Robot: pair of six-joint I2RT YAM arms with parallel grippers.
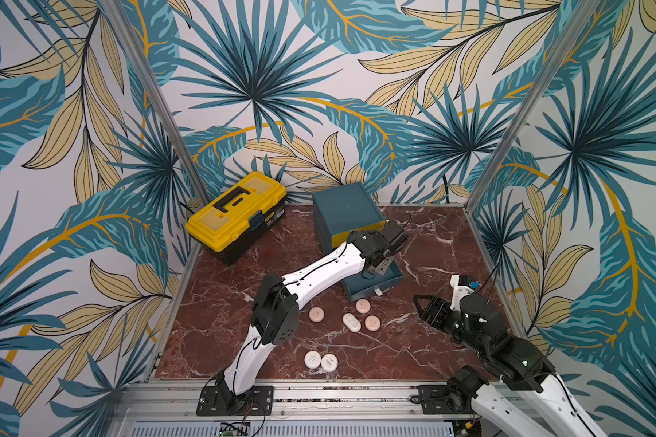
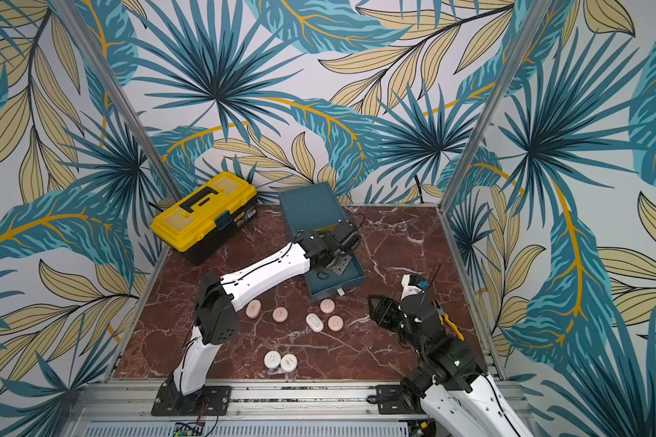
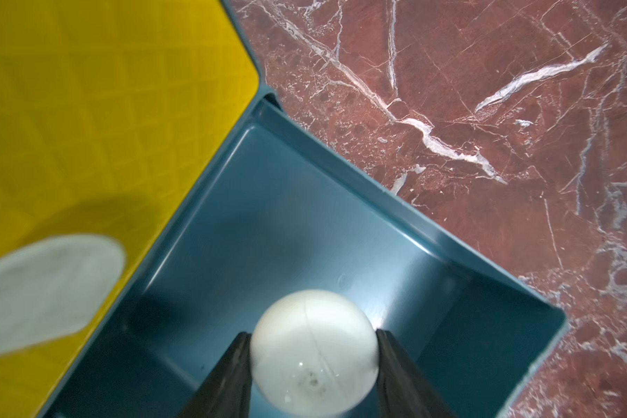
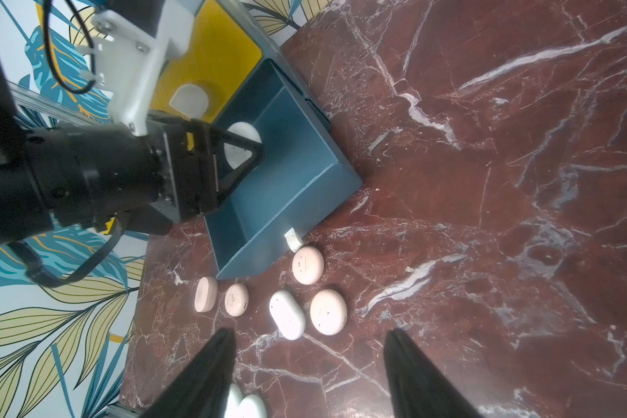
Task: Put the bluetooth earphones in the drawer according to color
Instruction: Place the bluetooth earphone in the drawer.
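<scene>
Seven earphone cases [image 2: 314,322] lie loose on the marble table [image 2: 394,234], four pink ones [image 2: 280,314] and three white ones [image 2: 272,359], all just nearer than the teal drawer chest [image 2: 311,208] at the far middle. Left gripper [image 3: 312,333] is clamped on an eighth, a white case [image 3: 314,365], hanging over the pulled-out teal drawer [image 3: 268,224]. Right gripper [image 4: 310,332] hovers off to the right, jaws apart, nothing in them.

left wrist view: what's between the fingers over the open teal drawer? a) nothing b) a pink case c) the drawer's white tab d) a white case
d: a round white case sits pinched between the two dark fingers, above the bare floor of the teal drawer.
</scene>
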